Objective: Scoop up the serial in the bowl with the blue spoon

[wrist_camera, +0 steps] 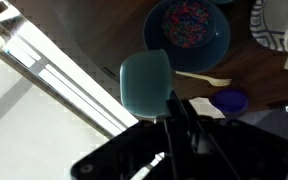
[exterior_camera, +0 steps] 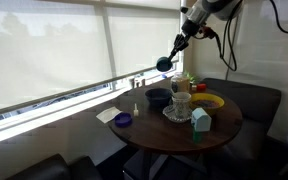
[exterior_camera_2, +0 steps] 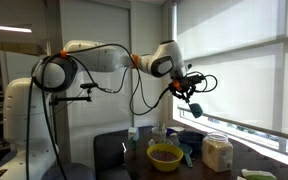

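The jaws are closed on the handle end of the blue spoon (exterior_camera: 165, 64); in the wrist view the handle runs back from the scoop (wrist_camera: 146, 80) into the dark body of the gripper (wrist_camera: 181, 118), and the contact faces themselves are hidden in shadow. In both exterior views the arm is extended high above the round table (exterior_camera: 164, 136), with the wrist bent so that the gripper (exterior_camera: 184, 38) points obliquely downward toward the window side. The spoon hangs from it at a slant, scoop lowest, clear of everything on the table. In an exterior view the arm reaches in from the white base at the left, and the gripper (exterior_camera_2: 185, 88) carries the spoon (exterior_camera_2: 195, 109) well above the yellow bowl (exterior_camera_2: 165, 154), which holds brownish contents. The yellow bowl (exterior_camera: 209, 101) stands on the table on the far side of the white mug (exterior_camera: 181, 100) from the dark blue bowl (exterior_camera: 158, 97); the scoop is above and beside the dark blue bowl, not over the yellow one. In the wrist view the scoop appears just below the dark blue bowl (wrist_camera: 189, 25), which holds multicoloured pieces, and beside a pale utensil (wrist_camera: 200, 77) and a small blue dish (wrist_camera: 231, 101) lying on the table.
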`<action>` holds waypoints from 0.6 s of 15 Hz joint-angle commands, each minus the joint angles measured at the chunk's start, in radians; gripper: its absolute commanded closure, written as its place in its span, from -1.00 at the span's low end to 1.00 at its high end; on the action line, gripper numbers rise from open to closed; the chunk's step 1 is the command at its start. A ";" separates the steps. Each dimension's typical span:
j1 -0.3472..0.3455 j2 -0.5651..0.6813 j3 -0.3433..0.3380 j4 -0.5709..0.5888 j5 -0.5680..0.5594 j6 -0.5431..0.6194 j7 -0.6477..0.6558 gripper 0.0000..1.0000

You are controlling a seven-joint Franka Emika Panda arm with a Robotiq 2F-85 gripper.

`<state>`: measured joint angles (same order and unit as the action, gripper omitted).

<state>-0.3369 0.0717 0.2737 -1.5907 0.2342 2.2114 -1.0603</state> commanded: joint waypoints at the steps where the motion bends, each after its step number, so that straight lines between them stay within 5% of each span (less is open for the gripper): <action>1: -0.132 -0.085 -0.025 -0.047 0.278 -0.164 -0.144 0.95; 2: -0.159 -0.113 -0.059 -0.076 0.356 -0.221 -0.184 0.95; 3: -0.062 -0.129 -0.218 -0.095 0.415 -0.288 -0.206 0.95; 9: -0.077 -0.171 -0.525 -0.218 0.456 -0.673 -0.206 0.95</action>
<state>-0.4342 -0.0629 -0.1398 -1.7381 0.6414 1.6576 -1.2621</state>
